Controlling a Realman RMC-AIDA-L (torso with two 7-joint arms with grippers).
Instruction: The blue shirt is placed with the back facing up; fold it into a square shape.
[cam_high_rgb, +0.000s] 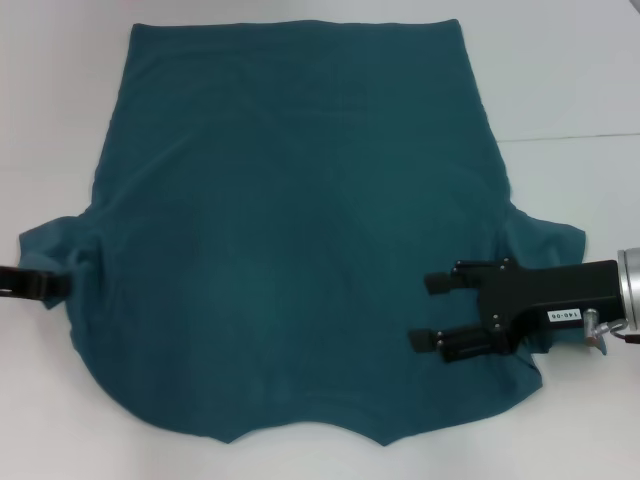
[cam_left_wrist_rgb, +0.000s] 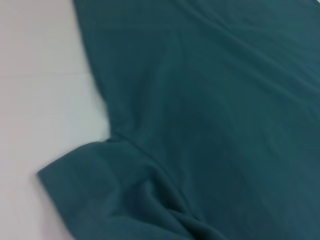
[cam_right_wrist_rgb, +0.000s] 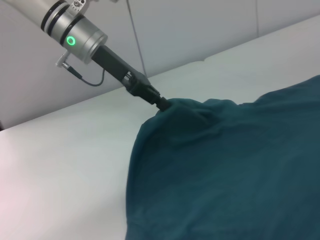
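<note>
Hiding L gripper (cam_right_wrist_rgb: 162, 103) tips: blue shirt (cam_high_rgb: 300, 240) sleeve, grip unclear | R gripper (cam_high_rgb: 432, 312) open over soft, plain fabric

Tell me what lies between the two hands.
Only the blue shirt, spread flat with its plain back up, as the head view shows. The left hand meets one sleeve; the right hand is over the other side.

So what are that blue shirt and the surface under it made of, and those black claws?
The blue shirt looks like soft matte knit fabric, perhaps cotton: it drapes and creases. The table seems smooth, hard and white, possibly laminate, with a faint seam. The right gripper looks like black matte metal or plastic with small screws, behind it a silvery metal wrist. The left gripper looks alike, its tip in the sleeve.
</note>
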